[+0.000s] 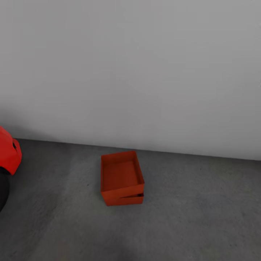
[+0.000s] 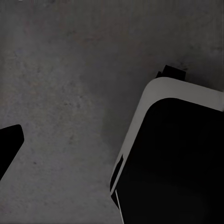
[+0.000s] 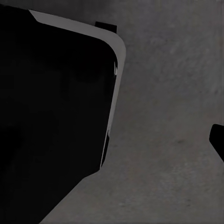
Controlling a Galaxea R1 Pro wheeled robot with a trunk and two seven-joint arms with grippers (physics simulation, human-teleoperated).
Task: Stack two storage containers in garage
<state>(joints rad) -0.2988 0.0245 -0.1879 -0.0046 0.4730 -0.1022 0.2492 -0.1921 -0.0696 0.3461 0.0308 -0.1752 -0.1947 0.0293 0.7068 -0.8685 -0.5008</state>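
Two orange-red storage containers stand stacked on the dark grey garage floor (image 1: 203, 217), close to the white wall. The upper container (image 1: 121, 173) is open-topped, empty, and sits slightly skewed on the lower container (image 1: 133, 199), of which just a strip shows at the front right. Neither gripper is near them. In the left wrist view one black fingertip (image 2: 10, 142) shows at the frame edge over bare floor. The right wrist view likewise has one black fingertip (image 3: 217, 139) at its edge. Nothing lies between the fingers of either gripper.
The red car (image 1: 8, 152) with its black tyre (image 1: 3, 190) juts in at the left of the head view. A plain white wall (image 1: 130, 72) runs behind the stack. My black, white-edged base (image 2: 172, 158) shows in both wrist views.
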